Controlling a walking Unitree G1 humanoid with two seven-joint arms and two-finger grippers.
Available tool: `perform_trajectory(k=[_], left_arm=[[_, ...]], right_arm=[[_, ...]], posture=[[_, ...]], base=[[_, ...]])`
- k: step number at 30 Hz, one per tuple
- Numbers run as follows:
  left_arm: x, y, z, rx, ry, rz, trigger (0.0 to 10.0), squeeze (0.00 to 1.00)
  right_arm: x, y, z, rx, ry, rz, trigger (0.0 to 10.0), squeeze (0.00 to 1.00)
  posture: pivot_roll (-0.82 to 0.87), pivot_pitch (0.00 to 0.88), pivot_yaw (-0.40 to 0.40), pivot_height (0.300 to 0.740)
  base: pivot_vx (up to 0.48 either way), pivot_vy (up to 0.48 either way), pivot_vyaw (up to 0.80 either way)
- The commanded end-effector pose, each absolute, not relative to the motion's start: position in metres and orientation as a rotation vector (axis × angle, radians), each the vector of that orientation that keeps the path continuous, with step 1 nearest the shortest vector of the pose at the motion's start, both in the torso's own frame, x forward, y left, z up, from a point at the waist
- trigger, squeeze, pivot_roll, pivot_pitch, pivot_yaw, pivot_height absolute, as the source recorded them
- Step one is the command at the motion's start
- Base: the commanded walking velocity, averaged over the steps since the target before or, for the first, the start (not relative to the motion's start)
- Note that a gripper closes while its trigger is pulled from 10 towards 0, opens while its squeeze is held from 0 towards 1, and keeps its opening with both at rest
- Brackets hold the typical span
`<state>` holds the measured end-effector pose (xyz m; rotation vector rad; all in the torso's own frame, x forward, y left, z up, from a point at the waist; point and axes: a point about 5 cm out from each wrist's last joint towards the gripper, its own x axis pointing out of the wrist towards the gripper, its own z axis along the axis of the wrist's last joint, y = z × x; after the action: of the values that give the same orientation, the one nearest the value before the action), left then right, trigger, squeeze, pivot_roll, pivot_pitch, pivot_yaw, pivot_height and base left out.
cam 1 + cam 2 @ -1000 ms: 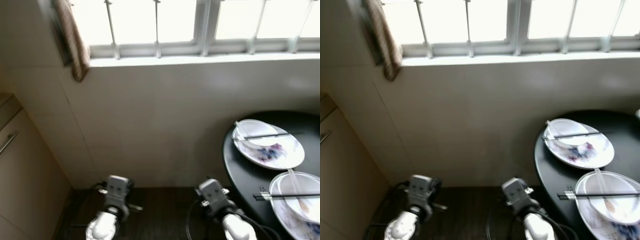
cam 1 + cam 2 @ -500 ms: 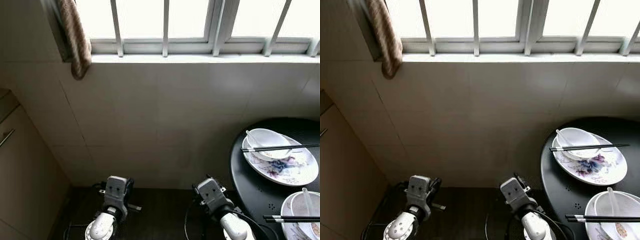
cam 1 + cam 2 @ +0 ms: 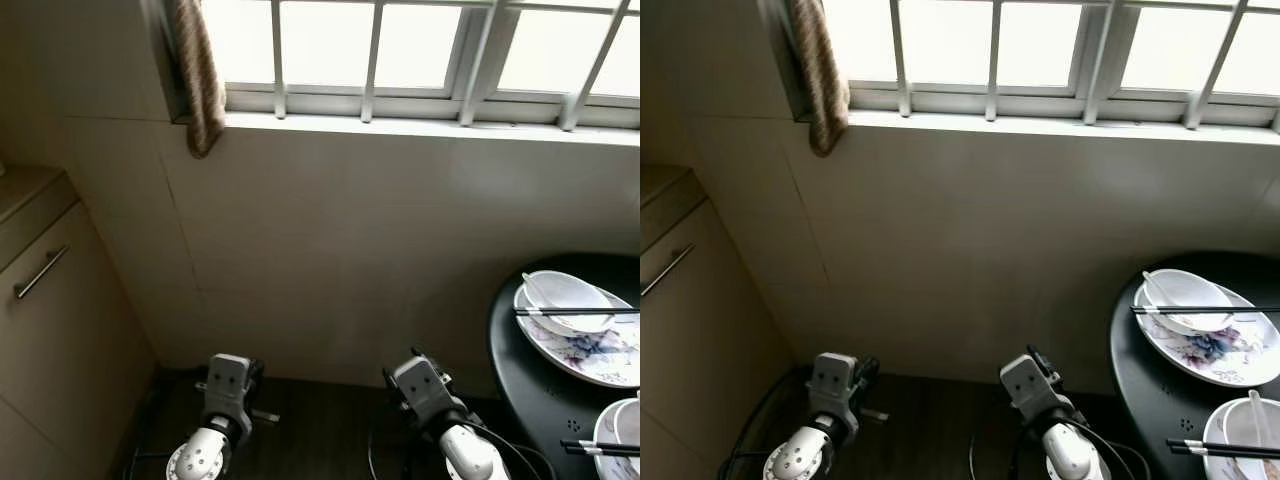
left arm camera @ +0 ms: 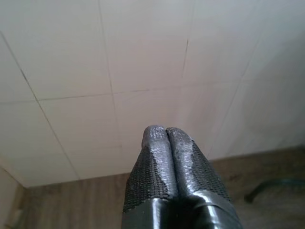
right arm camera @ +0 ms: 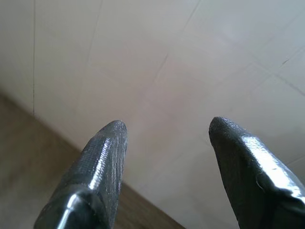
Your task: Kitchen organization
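Observation:
A round black table [image 3: 540,380] stands at the right, against the tiled wall. On it lies a flowered plate [image 3: 600,350] with a white bowl [image 3: 565,297], a spoon and black chopsticks [image 3: 570,311] across it. A second bowl [image 3: 1245,430] with chopsticks [image 3: 1220,450] sits nearer, cut by the frame edge. Both arms hang low in front of the wall. My left gripper [image 4: 165,131] is shut with nothing in it. My right gripper [image 5: 167,129] is open and empty, facing the wall tiles.
A tiled wall [image 3: 350,240] runs under a barred window [image 3: 400,50]. A brown curtain [image 3: 198,80] hangs at the window's left. A beige cabinet [image 3: 50,320] with a bar handle [image 3: 40,272] stands at the left. Dark wood floor [image 3: 320,430] and cables lie below.
The camera has swung left: the table and dishes slid toward the right edge and the cabinet came further into view. The arms hang as before.

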<state>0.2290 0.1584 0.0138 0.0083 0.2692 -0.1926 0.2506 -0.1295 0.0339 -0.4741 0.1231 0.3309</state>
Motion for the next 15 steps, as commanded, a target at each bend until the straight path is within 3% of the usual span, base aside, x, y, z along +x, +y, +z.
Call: perform_trajectory(k=[1, 9, 15], left_arm=[[0.2336, 0.1499, 0.0202, -0.011, 0.231, -0.213, 10.0, 0.0], [0.2332, 0.1495, 0.0198, -0.015, 0.231, -0.216, 10.0, 0.0], [0.2334, 0.1499, 0.0208, -0.017, 0.227, -0.218, 10.0, 0.0]], right_arm=[[0.2471, -0.1407, 0.0276, -0.494, 0.167, 0.314, 10.0, 0.0], [0.2469, -0.1408, 0.0275, -0.503, 0.163, 0.313, 10.0, 0.0], [0.2473, -0.1411, 0.0272, -0.509, 0.176, 0.307, 10.0, 0.0]], posture=[[-0.08, 0.0, 0.001, 0.74], [-0.08, 0.0, 0.0, 0.74], [-0.08, 0.0, 0.001, 0.74]], base=[[0.0, 0.0, -0.79], [0.0, 0.0, 0.0], [0.0, 0.0, -0.8]])
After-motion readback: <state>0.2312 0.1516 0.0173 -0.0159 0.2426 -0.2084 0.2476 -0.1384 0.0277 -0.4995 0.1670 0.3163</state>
